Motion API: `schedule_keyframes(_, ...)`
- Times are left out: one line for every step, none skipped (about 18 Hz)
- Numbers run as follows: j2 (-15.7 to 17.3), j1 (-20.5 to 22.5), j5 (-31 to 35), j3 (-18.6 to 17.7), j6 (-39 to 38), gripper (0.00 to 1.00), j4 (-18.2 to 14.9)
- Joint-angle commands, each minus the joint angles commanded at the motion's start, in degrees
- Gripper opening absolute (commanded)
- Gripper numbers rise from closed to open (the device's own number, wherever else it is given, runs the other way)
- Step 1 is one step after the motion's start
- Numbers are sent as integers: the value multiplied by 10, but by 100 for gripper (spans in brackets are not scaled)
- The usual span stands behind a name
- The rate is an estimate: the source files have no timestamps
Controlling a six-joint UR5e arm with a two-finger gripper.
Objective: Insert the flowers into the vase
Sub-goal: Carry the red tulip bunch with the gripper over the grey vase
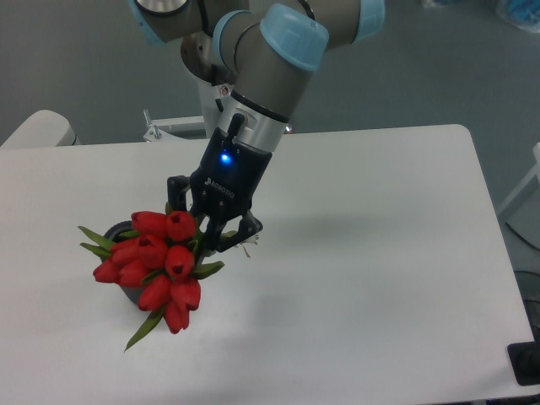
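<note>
Flowers (pixel 156 266) sit over the vase (pixel 128 291) at the tabletop's (pixel 371 253) left — buds hiding most of its mouth. Gripper (pixel 221 236) holds the stems, jaws pinching them — apparently steadying the bunch for insertion.

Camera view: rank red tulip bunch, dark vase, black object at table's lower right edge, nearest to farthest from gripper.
From the black two-finger gripper:
1. Bunch of red tulip buds, touching its left side.
2. Dark grey cylindrical vase, left, mostly hidden behind the blooms.
3. Black object, far right at the white table edge.
</note>
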Motion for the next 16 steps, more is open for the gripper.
schedule_keyframes(0, 0, 1, -1, 0, 21, 1)
schedule_keyframes(1, -1, 2, -3, -1, 21, 3)
schedule_keyframes(1, -2, 2, -4, -1, 21, 3)
schedule_keyframes(1, -2, 2, -4, -2, 21, 3)
schedule_keyframes(0, -2, 1, -3, -3, 21, 3)
schedule_keyframes(0, -4, 2, -2, -5, 21, 3)
schedule_keyframes(-1, -8, 1, -3, -7, 21, 4)
schedule_keyframes(0, -10, 1, -3, -8, 21, 4)
schedule_keyframes(0, -10, 1, -4, -8, 21, 4)
schedule_keyframes(0, -11, 1, -4, -11, 21, 4)
schedule_keyframes(-1, -15, 1, -4, -11, 21, 4)
schedule_keyframes(-1, -18, 1, -6, -11, 21, 3)
schedule_keyframes(0, -18, 1, -9, -13, 21, 4)
schedule_keyframes(0, -18, 1, -9, -14, 21, 4)
schedule_keyframes(-1, -19, 1, -9, -14, 21, 4)
schedule_keyframes(-1, -19, 1, -7, -15, 21, 4)
